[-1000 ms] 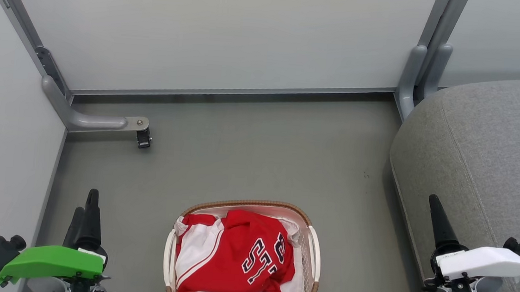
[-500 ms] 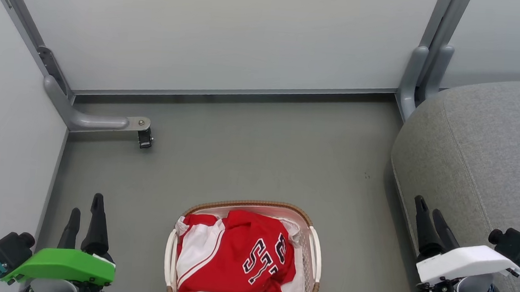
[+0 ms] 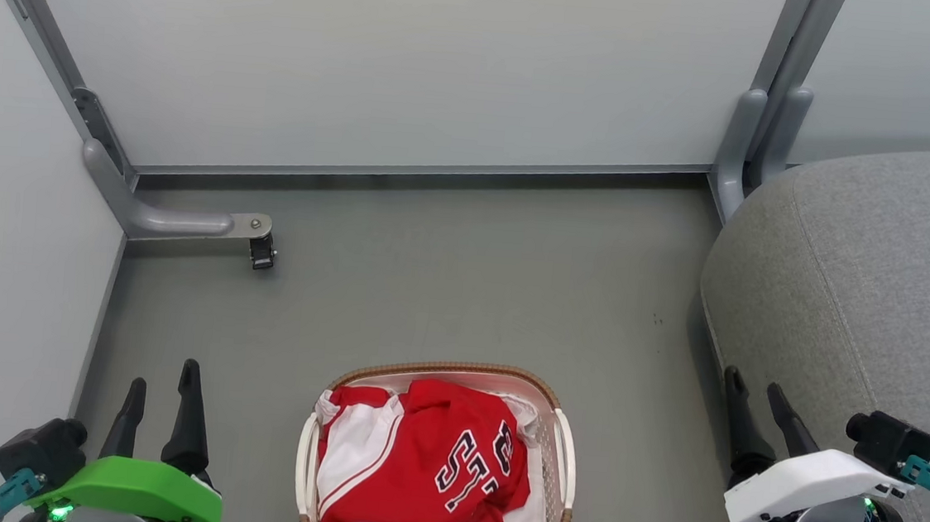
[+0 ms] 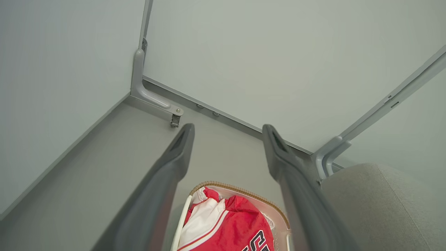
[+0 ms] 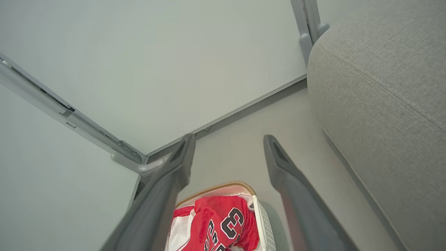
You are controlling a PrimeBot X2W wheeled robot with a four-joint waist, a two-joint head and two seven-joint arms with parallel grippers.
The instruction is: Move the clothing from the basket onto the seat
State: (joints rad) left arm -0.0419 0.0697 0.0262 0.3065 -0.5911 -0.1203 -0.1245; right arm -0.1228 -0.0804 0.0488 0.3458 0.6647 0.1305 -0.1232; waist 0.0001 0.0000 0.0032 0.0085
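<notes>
Red jersey clothing (image 3: 424, 465) with white trim and black numerals lay bunched in a heap inside the basket (image 3: 440, 367), filling most of it, with some white fabric under it. None was on the seat (image 3: 870, 285) yet. The basket sat on the grey floor (image 3: 464, 277), low centre in the head view, its near side cut off by the frame. Its long axis looked to run across in front of the robot, and the heap lay the same way.

The seat stood to the robot's right, apart from the basket with a strip of floor between.

The left gripper (image 3: 165, 376) hung to the basket's left, the right gripper (image 3: 753, 381) to its right, just beside the seat's edge. The clothing lay inward of and below both. The left looked a touch nearer, but the right was on the seat side, so it likely had the shorter carry.

Both pairs of fingers were spread apart with nothing between them. Both pointed forward and angled in toward the basket; each wrist view had the jersey low between the finger bases. Neither touched basket or cloth.

Judged step: reach not begun; a downward, inward move was needed.
</notes>
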